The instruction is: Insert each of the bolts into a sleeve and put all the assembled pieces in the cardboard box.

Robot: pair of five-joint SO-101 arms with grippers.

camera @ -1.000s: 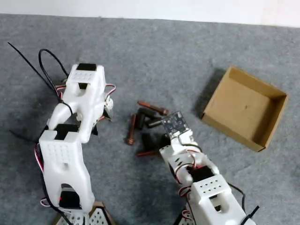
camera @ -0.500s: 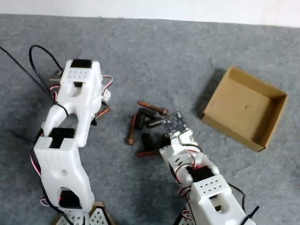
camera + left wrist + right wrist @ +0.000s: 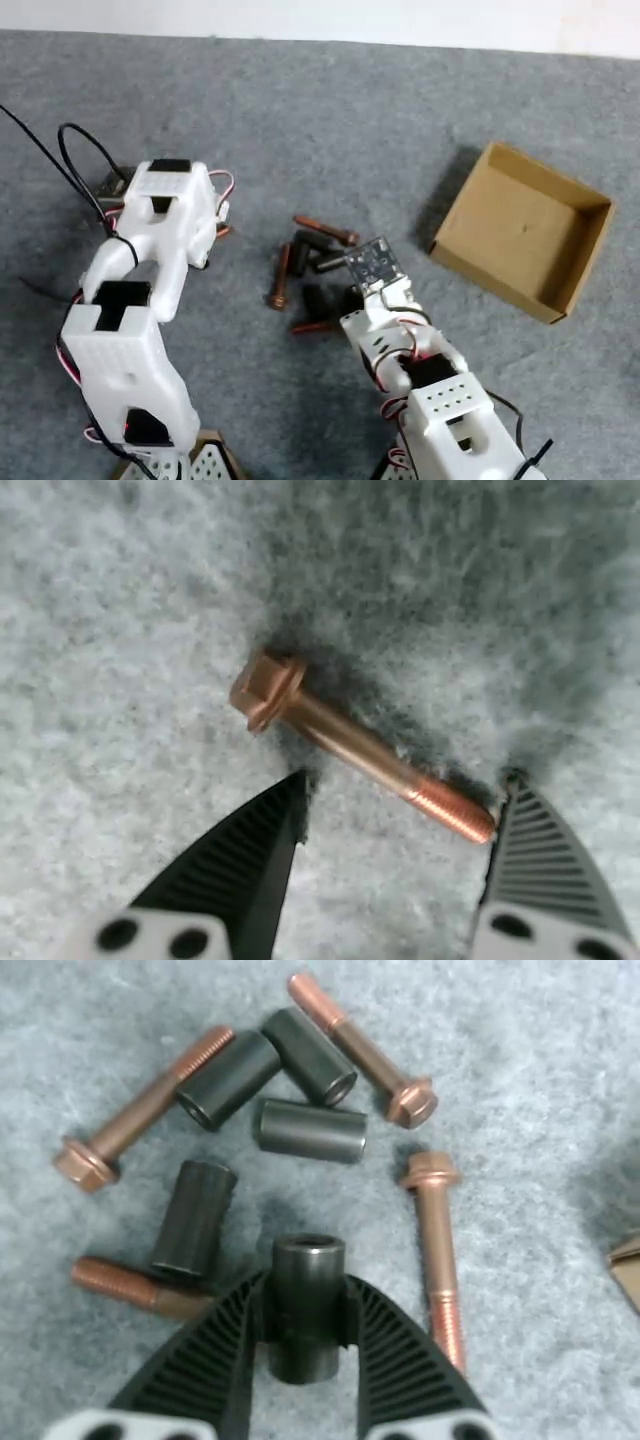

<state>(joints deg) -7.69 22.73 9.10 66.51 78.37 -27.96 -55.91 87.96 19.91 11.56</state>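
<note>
A copper bolt lies apart from the pile on the grey carpet. My left gripper hangs open just above it, one fingertip beside the shank and the other at the threaded end. In the high view this bolt peeks out beside the left arm. My right gripper is shut on an upright black sleeve at the near edge of the pile. Several more black sleeves and copper bolts lie loose beyond it. The cardboard box sits at the right.
The grey carpet is open behind the pile and between the pile and the box. A white wall edge runs along the far side. Black cables loop out behind the left arm.
The left arm has swung leftwards and drawn back, away from the pile and over the lone bolt. The right arm and its sleeve have not moved.
</note>
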